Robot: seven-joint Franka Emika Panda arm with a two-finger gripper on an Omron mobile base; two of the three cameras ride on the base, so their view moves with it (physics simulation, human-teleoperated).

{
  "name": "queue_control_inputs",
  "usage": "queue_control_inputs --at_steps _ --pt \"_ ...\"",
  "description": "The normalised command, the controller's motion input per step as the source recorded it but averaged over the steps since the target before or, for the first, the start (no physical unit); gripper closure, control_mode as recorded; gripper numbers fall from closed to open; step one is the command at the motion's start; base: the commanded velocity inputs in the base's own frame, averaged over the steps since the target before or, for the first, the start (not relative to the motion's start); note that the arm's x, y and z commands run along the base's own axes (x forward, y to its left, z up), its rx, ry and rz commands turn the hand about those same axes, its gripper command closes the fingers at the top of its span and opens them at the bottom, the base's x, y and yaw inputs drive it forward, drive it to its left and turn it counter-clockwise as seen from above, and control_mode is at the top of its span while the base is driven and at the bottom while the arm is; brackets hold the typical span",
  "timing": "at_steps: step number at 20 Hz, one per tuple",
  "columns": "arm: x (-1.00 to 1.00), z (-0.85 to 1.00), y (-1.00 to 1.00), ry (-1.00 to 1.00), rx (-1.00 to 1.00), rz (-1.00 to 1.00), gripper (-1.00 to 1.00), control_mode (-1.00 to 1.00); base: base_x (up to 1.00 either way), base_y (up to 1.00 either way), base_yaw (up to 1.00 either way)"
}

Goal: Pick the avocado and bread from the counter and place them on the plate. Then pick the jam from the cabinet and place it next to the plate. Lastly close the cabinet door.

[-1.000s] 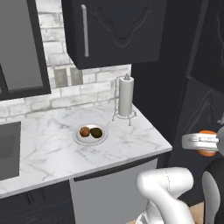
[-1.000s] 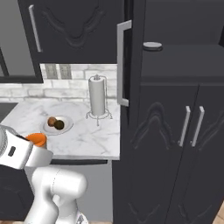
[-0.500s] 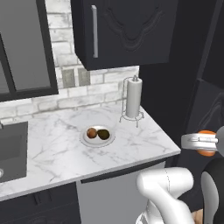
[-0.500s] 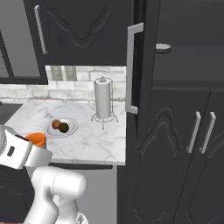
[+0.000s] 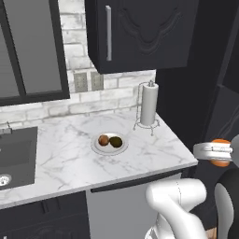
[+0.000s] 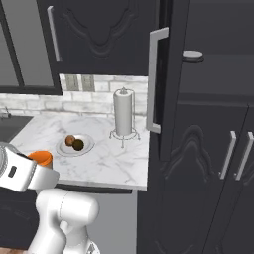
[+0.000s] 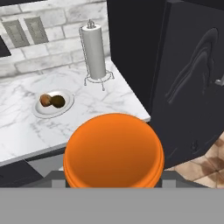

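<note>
Jaws clamp orange-lidded jam [image 7: 113,148], plate [image 7: 41,112] beyond.

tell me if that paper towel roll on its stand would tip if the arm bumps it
Probably yes: the paper towel roll stands tall and narrow on a thin wire stand. It likely weighs little, so a nudge near its top might topple it or slide it across the counter.

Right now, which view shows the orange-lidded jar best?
The hand view: the jar's orange lid looms large and close at the bottom, though its body is hidden. The left base view catches a sliver of orange at the right edge; the right base view shows the lid small beside the arm.
</note>
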Motion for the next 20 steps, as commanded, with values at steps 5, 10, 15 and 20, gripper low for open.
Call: queue_control_inputs --at_steps 5,10,15,20 --pt "0.00 0.00 0.00 0.00 0.00 0.00 1.00 1.00 0.19 0.23 0.14" --pt "0.00 0.00 0.00 0.00 0.00 0.00 1.00 1.00 0.24 0.19 0.14" --pt "0.00 0.00 0.00 0.00 0.00 0.00 1.00 1.00 0.31 0.15 0.14" --pt "0.00 0.00 0.00 0.00 0.00 0.00 1.00 1.00 0.38 0.16 0.15"
